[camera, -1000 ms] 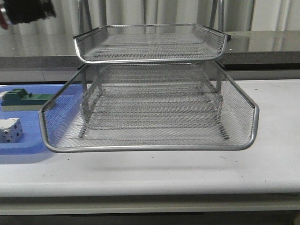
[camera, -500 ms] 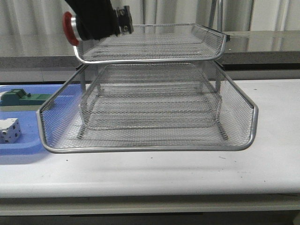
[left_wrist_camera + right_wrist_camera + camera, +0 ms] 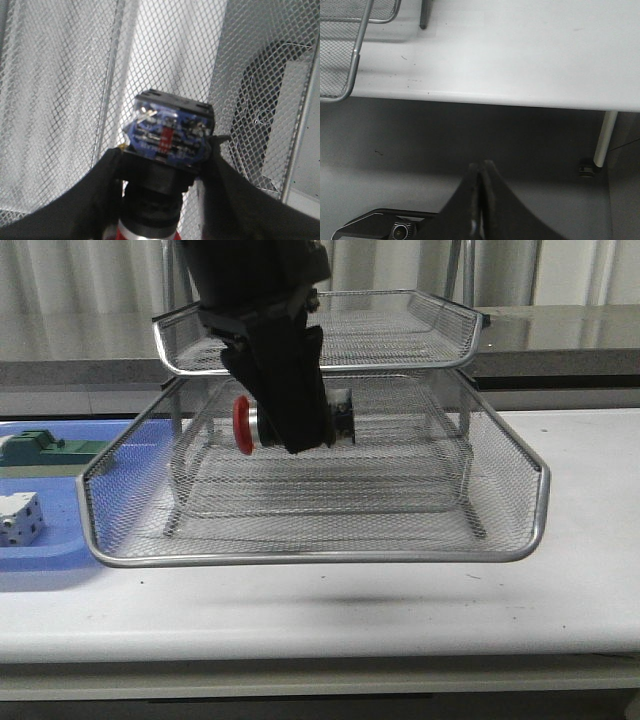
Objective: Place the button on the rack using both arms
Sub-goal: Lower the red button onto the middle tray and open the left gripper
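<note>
In the front view, a wire-mesh rack (image 3: 320,490) is seen on a white surface (image 3: 560,590). The left end effector (image 3: 292,430) is lowered into the rack, between its top tray and its bottom tray. The button (image 3: 244,424) is pinched in it and held sideways, with the red cap pointing toward the left. Left of the rack, a blue tray (image 3: 40,560) is seen, with a green block (image 3: 40,448) and a white block (image 3: 20,517) on it.

In the left wrist view, the button (image 3: 167,135) is clamped between two black fingers (image 3: 95,195), its blue contact block facing toward the camera. Rack mesh (image 3: 65,85) fills the background. The button is not touching the mesh.

In the right wrist view, the right end effector (image 3: 481,200) is shown with its fingers pressed together and nothing between them. It hangs off the surface's (image 3: 520,50) edge, above the floor. A corner of the rack (image 3: 345,50) is visible, well apart from it.
</note>
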Robot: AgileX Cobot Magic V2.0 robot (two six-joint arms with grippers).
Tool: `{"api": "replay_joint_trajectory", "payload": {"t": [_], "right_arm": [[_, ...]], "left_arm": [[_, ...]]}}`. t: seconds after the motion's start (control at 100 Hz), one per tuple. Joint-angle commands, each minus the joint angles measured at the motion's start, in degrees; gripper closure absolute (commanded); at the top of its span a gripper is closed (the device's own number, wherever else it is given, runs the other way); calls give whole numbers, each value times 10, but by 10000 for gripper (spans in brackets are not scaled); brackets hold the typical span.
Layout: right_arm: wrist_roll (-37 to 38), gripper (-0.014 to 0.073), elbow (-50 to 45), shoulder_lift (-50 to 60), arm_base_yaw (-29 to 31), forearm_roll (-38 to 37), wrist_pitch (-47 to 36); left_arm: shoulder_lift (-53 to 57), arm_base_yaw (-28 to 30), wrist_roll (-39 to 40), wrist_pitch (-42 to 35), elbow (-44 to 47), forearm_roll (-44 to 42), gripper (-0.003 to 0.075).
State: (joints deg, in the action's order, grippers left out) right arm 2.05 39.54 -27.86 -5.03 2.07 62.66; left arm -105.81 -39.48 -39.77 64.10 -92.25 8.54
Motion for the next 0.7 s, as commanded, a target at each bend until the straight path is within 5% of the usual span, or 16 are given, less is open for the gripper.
{"api": "replay_joint_trajectory", "payload": {"t": [0.0,0.13,0.44,0.69], "right_arm": [[-1,662,19,-3,0,-5,-26],[-1,662,19,-3,0,-5,-26],[-1,662,19,-3,0,-5,-26],[-1,662,19,-3,0,-5,-26]], "left_arm": [[22,-4,3,-20,-18,12,735],[20,-4,3,-21,-18,12,657],[20,-4,3,-21,-18,12,253],[20,-4,3,-24,-18,12,226]]}}
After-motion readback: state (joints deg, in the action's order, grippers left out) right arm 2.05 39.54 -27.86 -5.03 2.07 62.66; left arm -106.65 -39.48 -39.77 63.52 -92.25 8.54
